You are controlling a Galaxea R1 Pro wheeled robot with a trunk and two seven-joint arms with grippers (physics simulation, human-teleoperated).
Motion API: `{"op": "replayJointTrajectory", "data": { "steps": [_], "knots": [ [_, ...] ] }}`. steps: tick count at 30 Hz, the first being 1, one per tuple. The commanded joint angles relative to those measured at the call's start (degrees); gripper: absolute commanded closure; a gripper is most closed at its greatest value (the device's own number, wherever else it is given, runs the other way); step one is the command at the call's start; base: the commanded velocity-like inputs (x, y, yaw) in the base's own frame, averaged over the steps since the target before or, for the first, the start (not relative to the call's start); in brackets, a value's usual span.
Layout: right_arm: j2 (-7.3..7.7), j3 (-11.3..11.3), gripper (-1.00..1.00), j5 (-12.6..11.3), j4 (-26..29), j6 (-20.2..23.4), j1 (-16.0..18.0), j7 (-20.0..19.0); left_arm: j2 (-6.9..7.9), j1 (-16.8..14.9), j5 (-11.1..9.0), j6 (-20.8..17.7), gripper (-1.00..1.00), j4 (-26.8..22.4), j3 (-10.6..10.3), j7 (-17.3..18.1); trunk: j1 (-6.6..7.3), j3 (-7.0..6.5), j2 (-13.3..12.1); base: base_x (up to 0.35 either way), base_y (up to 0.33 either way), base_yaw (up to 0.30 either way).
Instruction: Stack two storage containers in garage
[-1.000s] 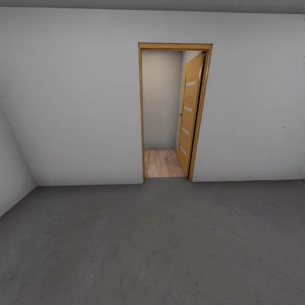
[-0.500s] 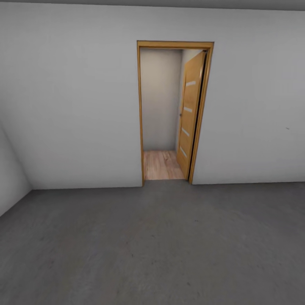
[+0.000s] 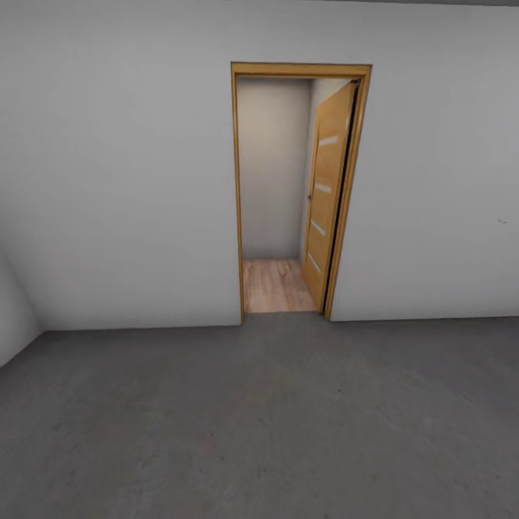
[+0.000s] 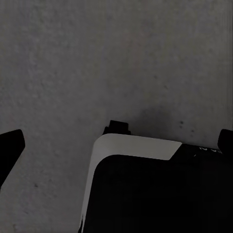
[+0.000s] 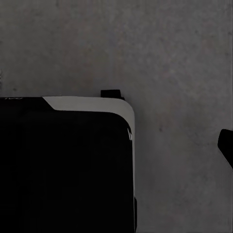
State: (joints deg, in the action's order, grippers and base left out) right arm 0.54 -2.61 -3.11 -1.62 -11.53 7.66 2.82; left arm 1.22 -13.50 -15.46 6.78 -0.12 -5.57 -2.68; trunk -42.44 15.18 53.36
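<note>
Black fingertips mark each hand at the edges of the wrist views: the left hand (image 4: 116,145) has one dark finger (image 4: 9,148) at one side and another at the opposite side, far apart, so it stands wide and holds nothing. For the right hand, one fingertip (image 5: 226,143) shows at one edge, and I cannot tell how wide this hand stands. Below both hands lies the robot base (image 4: 155,189), black with a white rim, and around it the floor (image 3: 259,425), grey mottled concrete.

From the head view, the floor runs to a white wall (image 3: 122,194) of the garage. In this wall is a doorway (image 3: 277,187) with a wood frame. A wood door (image 3: 326,194) with small pale panels is swung open at the right side of the opening. Behind the doorway there is a strip of light wood planks (image 3: 277,285) and a pale wall. A second white wall (image 3: 11,324) meets the first at the left corner.
</note>
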Motion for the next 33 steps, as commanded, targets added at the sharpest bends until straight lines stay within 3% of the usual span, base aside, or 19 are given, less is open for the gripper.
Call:
{"op": "replayJointTrajectory", "data": {
  "steps": [1, 11, 22, 33],
  "knots": [
    [-0.01, -0.3, -1.0, -0.3, -0.2, -0.3, 0.1, 0.1, 0.0, 0.0, -0.4, 0.2, -1.0, 0.0, -0.5, -0.1, -0.04, 0.07, 0.0, 0.318, 0.0, 0.0],
    [-0.01, -0.2, -1.0, -0.3, -0.2, -0.4, 0.1, 0.1, 0.01, 0.0, -0.4, 0.2, -1.0, 0.0, -0.5, -0.1, -0.04, 0.07, 0.0, 0.315, -0.043, 0.0],
    [-0.11, -0.2, -1.0, -0.4, -0.2, -0.5, 0.1, 0.1, 0.01, 0.0, -0.4, 0.2, -1.0, 0.0, -0.5, -0.1, -0.04, 0.07, 0.0, 0.291, -0.196, -0.005],
    [-0.2, -0.2, -1.0, -0.5, -0.2, -0.5, 0.1, 0.1, 0.01, 0.0, -0.5, 0.5, -1.0, 0.0, -0.5, -0.2, -0.04, -0.13, 0.0, 0.174, -0.131, -0.2]
  ]
}}
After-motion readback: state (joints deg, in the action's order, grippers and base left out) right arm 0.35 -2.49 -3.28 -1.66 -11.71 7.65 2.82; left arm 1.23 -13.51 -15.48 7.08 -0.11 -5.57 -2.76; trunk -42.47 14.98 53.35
